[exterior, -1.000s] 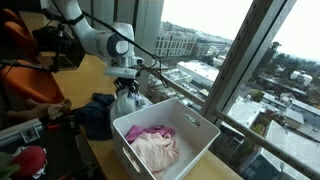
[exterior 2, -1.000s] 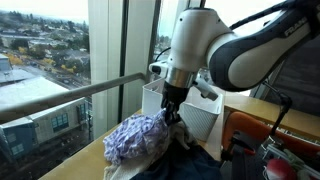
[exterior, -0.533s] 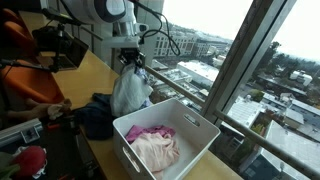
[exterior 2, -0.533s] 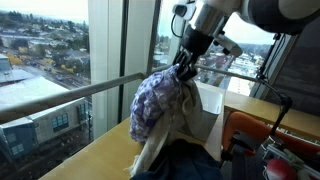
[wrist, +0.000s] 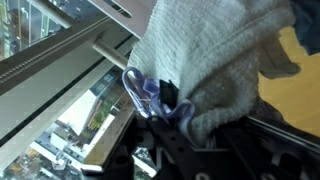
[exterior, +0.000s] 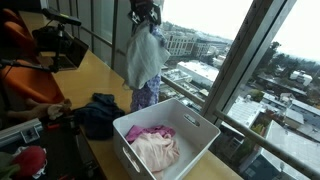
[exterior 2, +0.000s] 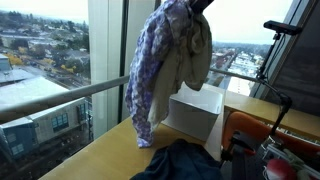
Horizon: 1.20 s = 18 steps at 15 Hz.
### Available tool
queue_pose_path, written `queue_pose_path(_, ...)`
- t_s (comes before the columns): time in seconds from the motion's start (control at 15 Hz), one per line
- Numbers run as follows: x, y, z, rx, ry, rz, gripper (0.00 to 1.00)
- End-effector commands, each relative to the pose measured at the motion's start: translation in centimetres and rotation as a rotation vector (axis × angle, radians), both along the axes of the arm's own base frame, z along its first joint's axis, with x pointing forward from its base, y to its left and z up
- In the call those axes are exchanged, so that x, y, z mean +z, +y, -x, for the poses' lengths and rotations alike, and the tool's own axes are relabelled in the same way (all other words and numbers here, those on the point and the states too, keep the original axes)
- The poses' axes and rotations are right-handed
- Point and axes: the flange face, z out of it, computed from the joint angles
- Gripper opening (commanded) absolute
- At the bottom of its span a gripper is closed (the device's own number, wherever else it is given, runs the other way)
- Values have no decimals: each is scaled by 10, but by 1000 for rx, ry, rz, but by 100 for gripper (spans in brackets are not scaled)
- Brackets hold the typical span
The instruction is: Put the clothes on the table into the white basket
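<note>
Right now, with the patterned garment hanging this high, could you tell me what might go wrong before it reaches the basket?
1. The gripper seems to pinch only a small bunch of the patterned garment, so the fabric may slip out on the way.
2. The garment's long tail hangs beside the white basket, not over it, and could catch the rim or end up draped outside.

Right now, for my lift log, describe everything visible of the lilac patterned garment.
The lilac patterned garment is soft fabric, with a purple print, held together with a separate plain off-white knit cloth. It hangs bunched from the end effector, shut on its top, outside the white basket; whether its tail touches the table is unclear.
</note>
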Motion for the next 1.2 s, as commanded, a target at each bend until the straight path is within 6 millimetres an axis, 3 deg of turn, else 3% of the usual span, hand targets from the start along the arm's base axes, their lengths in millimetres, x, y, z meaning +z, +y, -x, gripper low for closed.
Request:
queue_pose_path(0.0,70,-42,-10,-33,-71,7,3)
queue_pose_path(0.27,128,-100,-17,-96,-142,13,3)
queue_pose_path(0.67,175,-162,-16,-186,-212,17,3)
queue_pose_path(0.87,172,-175,-18,-214,-222,19,3)
queue_pose_path(1.13,122,-185,-25,-237,-156,10,3)
